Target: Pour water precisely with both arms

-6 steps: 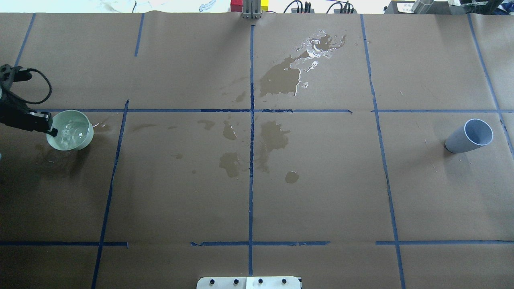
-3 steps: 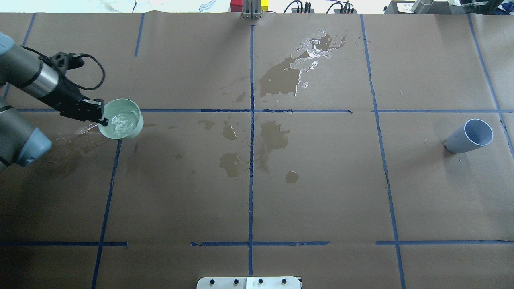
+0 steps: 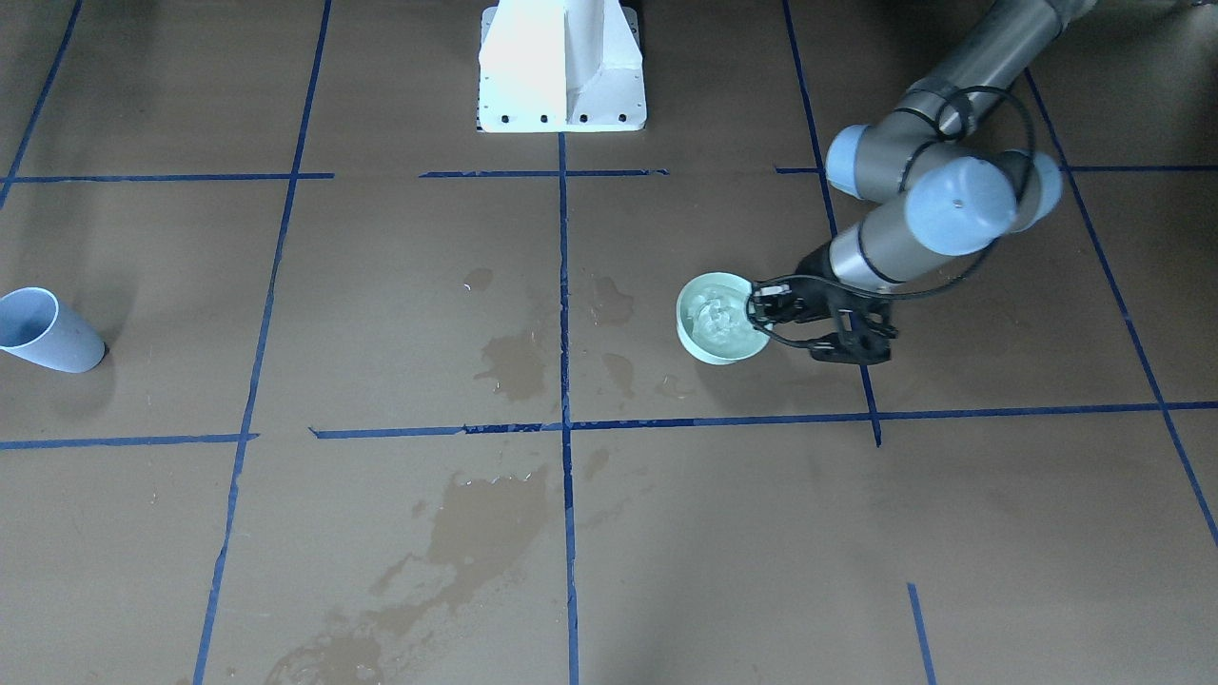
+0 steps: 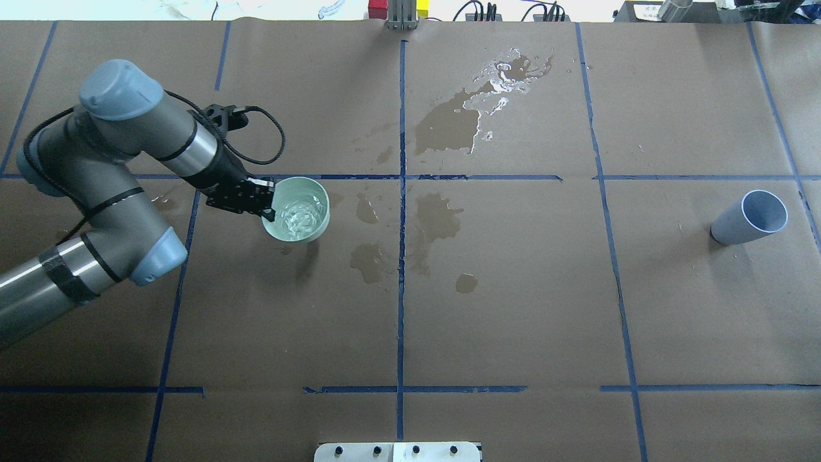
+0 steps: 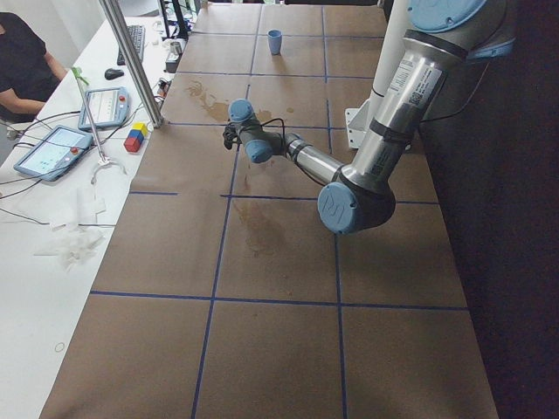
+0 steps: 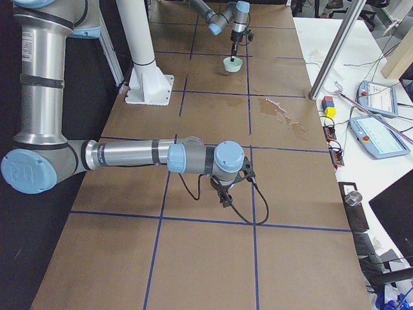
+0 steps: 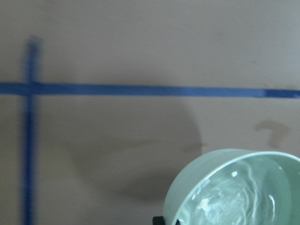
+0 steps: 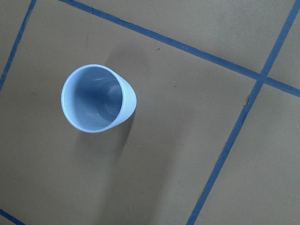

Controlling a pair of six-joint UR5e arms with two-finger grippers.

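Brown paper (image 4: 513,308) is covering the table, with dark wet stains (image 4: 442,125) lying around the central tape cross (image 4: 402,177). The left gripper (image 4: 270,206) is pinching a mint-green bowl (image 4: 319,226) by its rim, holding it above the paper on the robot's left of the cross, with water (image 4: 296,217) rippling inside. A pale blue cup (image 4: 749,217) is standing far to the cross's right. Whether the right gripper (image 6: 223,195) is open or closed cannot be told.

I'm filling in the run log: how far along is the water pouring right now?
Done: the left gripper pinches the rim of the mint green plastic bowl, water inside, apparently lifted off the brown paper table. In hand: the carry, bowl short of the centre blue tape line. Left: the pale blue plastic cup stands empty, untouched, far to the right; meeting it and pouring remain.
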